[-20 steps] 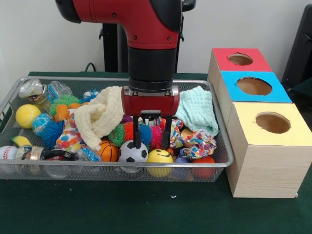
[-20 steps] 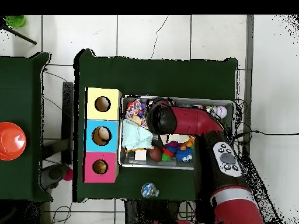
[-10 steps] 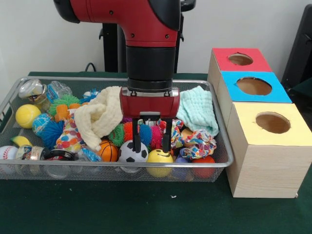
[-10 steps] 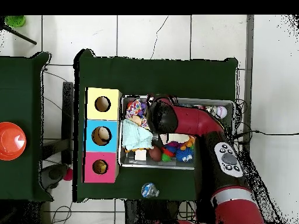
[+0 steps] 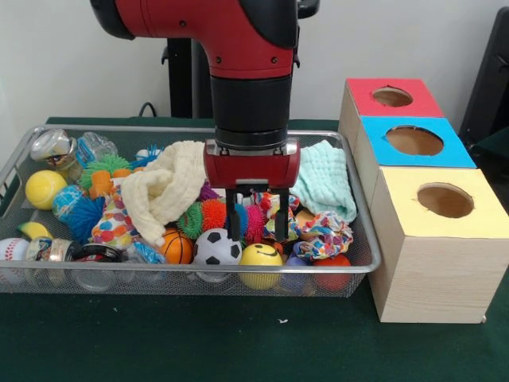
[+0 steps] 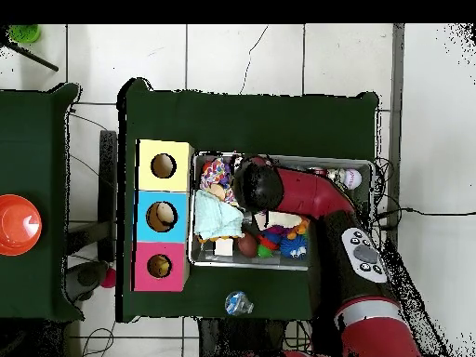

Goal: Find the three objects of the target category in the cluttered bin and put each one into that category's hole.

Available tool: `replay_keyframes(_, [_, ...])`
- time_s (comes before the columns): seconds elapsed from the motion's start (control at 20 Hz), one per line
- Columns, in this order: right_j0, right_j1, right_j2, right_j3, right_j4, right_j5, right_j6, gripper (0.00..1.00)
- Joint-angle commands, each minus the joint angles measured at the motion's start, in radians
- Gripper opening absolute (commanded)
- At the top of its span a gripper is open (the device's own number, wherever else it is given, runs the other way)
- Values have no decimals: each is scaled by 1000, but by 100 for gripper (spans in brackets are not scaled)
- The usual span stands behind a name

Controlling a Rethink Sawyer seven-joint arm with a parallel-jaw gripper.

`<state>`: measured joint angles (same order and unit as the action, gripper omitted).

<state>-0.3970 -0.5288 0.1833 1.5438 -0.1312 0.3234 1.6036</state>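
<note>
My gripper hangs open inside the wire bin, its fingers straddling a gap just above the yellow smiley ball. A soccer ball and a small basketball lie to its left at the bin's front. Orange and pink spiky balls sit right behind the fingers. Nothing is held. The red, blue and yellow hole boxes stand right of the bin. In the overhead view the arm's wrist hides the gripper.
A cream cloth, a mint cloth and a patterned fabric piece lie among the toys. A yellow ball, a baseball and plastic bottles fill the left end. A bottle lies outside the bin.
The gripper has shifted a little to the right in the front view, from over the soccer ball's side towards the smiley ball, still open. The toys have not moved.
</note>
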Motion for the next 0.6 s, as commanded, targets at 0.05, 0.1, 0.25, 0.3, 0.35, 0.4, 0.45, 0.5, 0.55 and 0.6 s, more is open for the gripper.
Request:
replay_keyframes(0.05, [-32, 47, 93, 92, 8, -18, 111, 100])
replay_keyframes(0.1, [-31, 51, 90, 91, 0, -53, 120, 100])
replay_keyframes(0.25, [-34, 67, 92, 88, 1, -60, 124, 100])
replay_keyframes(0.3, [-36, 70, 97, 91, 2, -65, 126, 100])
replay_keyframes(0.35, [-38, 71, 97, 96, 5, -68, 130, 100])
replay_keyframes(0.4, [-39, 76, 98, 98, 2, -73, 129, 100])
replay_keyframes(0.45, [-36, 81, 95, 97, 1, -70, 128, 100])
replay_keyframes(0.5, [-33, 89, 90, 96, 0, -70, 129, 100])
replay_keyframes(0.55, [-28, 96, 82, 92, -6, -74, 126, 100])
replay_keyframes(0.6, [-24, 102, 76, 90, -9, -79, 127, 100])
